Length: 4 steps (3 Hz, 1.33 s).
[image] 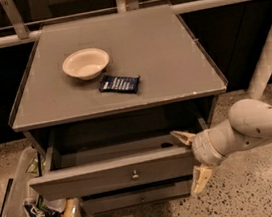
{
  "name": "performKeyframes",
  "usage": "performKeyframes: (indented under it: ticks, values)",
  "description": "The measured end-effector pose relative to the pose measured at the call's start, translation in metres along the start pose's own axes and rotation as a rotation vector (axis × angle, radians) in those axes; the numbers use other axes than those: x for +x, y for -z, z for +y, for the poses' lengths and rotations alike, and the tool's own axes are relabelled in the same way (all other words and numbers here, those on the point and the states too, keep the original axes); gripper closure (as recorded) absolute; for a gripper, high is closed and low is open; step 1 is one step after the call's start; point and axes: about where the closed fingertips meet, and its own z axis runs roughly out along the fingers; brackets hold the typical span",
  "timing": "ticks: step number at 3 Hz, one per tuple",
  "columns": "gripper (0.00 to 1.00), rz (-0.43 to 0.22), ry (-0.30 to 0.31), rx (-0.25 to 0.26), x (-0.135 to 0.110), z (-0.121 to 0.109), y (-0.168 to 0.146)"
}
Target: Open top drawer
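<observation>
Wide-spread, the tool point(191, 158) sat in the camera view at the right-hand end of the top drawer point(95, 177). One pale finger point(183, 136) reached over the front panel's upper edge. The other hung below the panel's lower edge, so the jaws bracketed the panel's end without visibly pinching it. The arm point(259, 123) came in from beyond that same end of the drawer, on the side away from its knob point(134, 174).

The drawer stood pulled well out from under the bench point(170, 65), with its dark interior open to view behind the panel. I judged the opening largely done. The panel's long axis ran side to side across the picture, and the slide direction ran out toward the camera. The relation that counted was that the tool stood off-centre, far along the panel from the knob. Any further pull from there would load one end of the drawer and might skew it on its runners, so the pull ought to stay square to the panel.

Above the drawer, a white bowl point(85, 63) and a dark packet point(119, 83) lay on the bench, apart from one another. Below the drawer, a shallower drawer front point(138, 197) appeared closed. Beyond the drawer's far end from the tool, a clear bin point(17, 198) of clutter rested on the floor.
</observation>
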Motion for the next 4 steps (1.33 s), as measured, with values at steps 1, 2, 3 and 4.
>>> performKeyframes:
  ticks: [1,2,3,4]
  values:
    - [0.00,-0.001,-0.003,-0.002,-0.0032,-0.0010,0.0040]
    - [0.19,-0.001,-0.003,-0.002,-0.0033,-0.0010,0.0041]
    - [0.41,-0.001,-0.003,-0.002,-0.0033,-0.0010,0.0041]
    - [0.64,-0.001,-0.003,-0.002,-0.0057,-0.0025,0.0074]
